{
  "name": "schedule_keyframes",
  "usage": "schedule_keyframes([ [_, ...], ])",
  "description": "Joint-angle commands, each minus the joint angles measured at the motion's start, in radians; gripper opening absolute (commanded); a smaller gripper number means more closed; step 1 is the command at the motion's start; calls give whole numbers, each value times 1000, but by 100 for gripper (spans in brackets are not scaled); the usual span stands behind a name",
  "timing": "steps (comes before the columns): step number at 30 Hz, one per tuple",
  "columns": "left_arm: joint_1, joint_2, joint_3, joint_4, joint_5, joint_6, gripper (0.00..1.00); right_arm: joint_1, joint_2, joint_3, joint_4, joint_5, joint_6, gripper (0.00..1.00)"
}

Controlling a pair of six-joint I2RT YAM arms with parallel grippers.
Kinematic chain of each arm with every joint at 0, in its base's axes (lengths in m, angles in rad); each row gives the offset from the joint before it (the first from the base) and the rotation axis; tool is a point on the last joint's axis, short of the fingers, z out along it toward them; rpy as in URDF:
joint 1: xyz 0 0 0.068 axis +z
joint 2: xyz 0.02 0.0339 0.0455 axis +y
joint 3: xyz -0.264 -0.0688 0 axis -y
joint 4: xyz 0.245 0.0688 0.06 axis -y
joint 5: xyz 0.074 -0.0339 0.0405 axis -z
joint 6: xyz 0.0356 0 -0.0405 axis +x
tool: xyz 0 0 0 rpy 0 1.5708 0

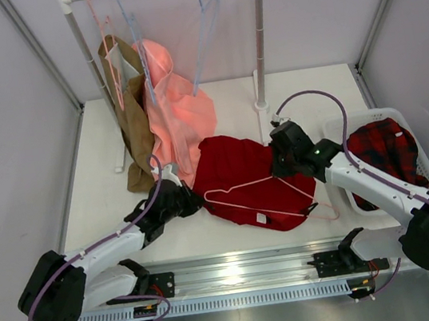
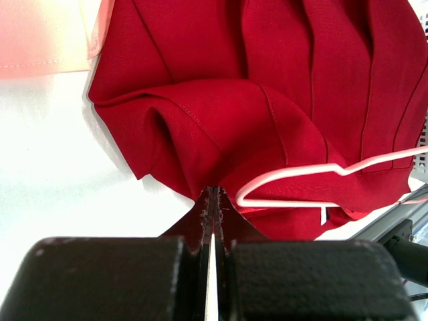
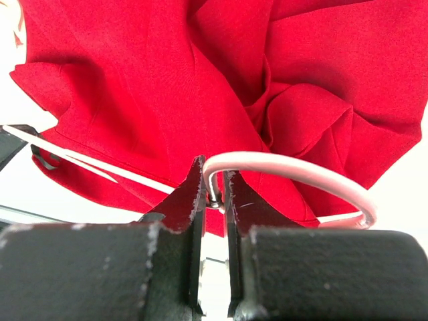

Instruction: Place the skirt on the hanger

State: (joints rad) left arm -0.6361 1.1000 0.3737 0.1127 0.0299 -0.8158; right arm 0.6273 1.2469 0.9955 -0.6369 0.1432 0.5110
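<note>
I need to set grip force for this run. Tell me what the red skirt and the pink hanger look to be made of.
The skirt looks like woven cloth with a matte finish, perhaps cotton or a polyester blend: a fine weave, stitched seams and soft folds show. The hanger is a thin stiff rod with a smooth, slightly glossy pale pink surface, likely coated metal wire, though solid plastic cannot be ruled out.

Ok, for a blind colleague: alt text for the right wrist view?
The right tool pinches the pale pink hanger at the base of its hook. Behind it, the crumpled dark red skirt fills most of the frame, lying on a white table.
</note>
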Motion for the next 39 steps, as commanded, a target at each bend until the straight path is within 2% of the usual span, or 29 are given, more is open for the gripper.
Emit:
schedule_keyframes([
  [1, 13, 1, -4, 54, -24, -16, 0, 5, -9, 37, -43, 4, -40, 0],
  [16, 16, -23, -2, 39, -85, -8, 0, 5, 13, 52, -61, -1, -54, 0],
  [39, 26, -38, -12, 64, -96, -5, 0, 5, 42, 89, -95, -14, -97, 0],
])
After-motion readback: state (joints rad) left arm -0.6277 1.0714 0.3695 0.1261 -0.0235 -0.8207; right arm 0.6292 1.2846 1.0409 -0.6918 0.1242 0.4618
